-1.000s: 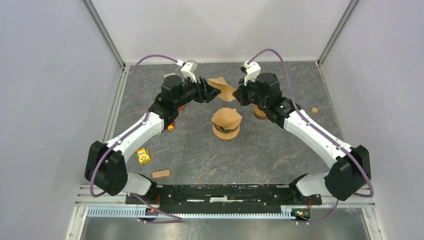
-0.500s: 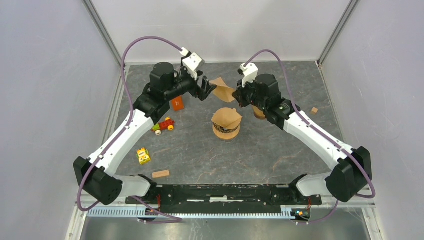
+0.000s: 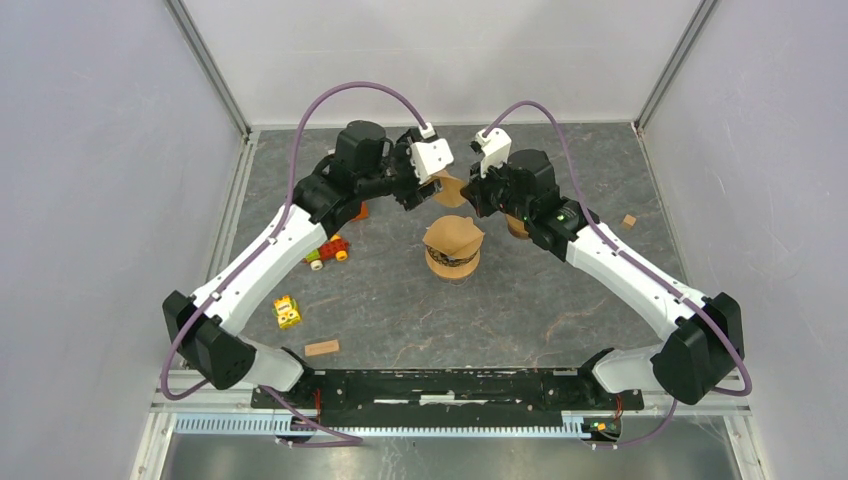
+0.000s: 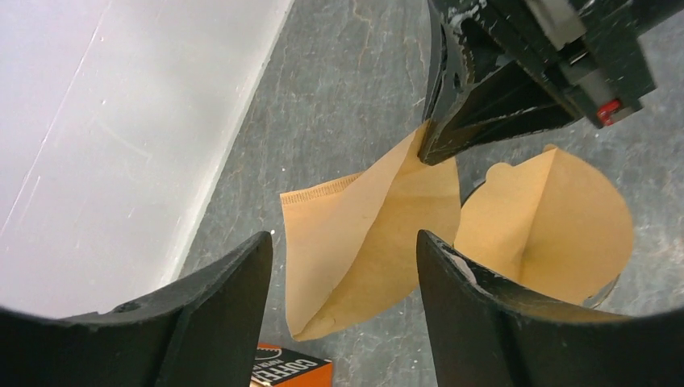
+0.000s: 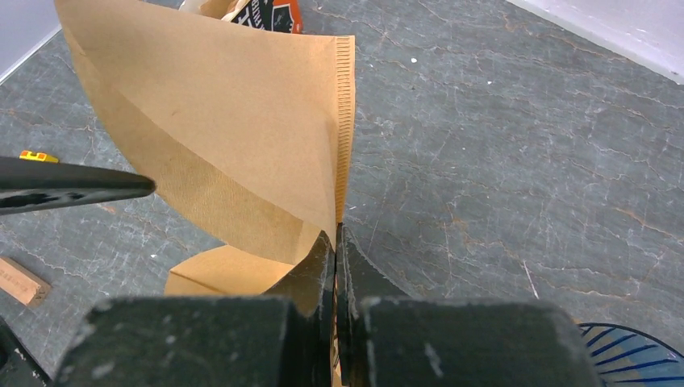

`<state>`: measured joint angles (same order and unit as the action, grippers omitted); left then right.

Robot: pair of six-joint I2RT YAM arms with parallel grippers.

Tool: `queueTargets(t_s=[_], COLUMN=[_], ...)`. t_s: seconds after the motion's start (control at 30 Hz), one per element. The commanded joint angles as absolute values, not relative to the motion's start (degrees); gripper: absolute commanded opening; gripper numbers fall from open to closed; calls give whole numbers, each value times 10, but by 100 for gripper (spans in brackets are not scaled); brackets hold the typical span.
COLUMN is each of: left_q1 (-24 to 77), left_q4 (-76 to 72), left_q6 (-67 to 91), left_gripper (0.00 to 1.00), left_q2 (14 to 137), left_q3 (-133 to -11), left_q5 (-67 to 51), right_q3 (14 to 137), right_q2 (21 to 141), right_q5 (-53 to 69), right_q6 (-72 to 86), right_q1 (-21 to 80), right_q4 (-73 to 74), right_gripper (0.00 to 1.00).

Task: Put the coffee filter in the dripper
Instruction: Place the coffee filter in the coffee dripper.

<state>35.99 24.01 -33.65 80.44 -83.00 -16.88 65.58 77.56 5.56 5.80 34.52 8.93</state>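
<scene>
A brown paper coffee filter hangs in the air between my two grippers; it also shows in the left wrist view and the right wrist view. My right gripper is shut on one edge of it. My left gripper is open, its jaws on either side of the filter's lower tip without touching it. A brown holder with another filter in it stands mid-table. A blue-ribbed glass rim, perhaps the dripper, shows under my right wrist.
An orange coffee box lies under my left arm. A toy car, a yellow block and a wooden block lie at the left. A small brown block lies at the right. A brown object sits behind my right arm.
My left arm has risen and its wrist has turned; its gripper has let go of the filter and stands open around its tip. My right gripper keeps hold of the filter.
</scene>
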Motion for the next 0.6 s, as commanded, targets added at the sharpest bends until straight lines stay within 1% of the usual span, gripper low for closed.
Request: queueTargets(t_s=[0.0,0.1,0.27,0.57], left_q1=[365,367,370,374], left_q4=[265,273,296,304], left_q6=[-413,-423,-429,-431], left_gripper=[71,66,55,35], left_q2=[823,838,857,860], left_q3=[-867,-878,-896,-890], left_q5=[-170,-164,-168,-173], right_q3=[669,667,664,667], right_q2=[757,757,759,761], right_q5=[64,61,54,38], right_q6=[49,47,41,29], right_q1=[349,351,354,359], right_q4=[75,75,74,76], right_gripper=[0,0,0,0])
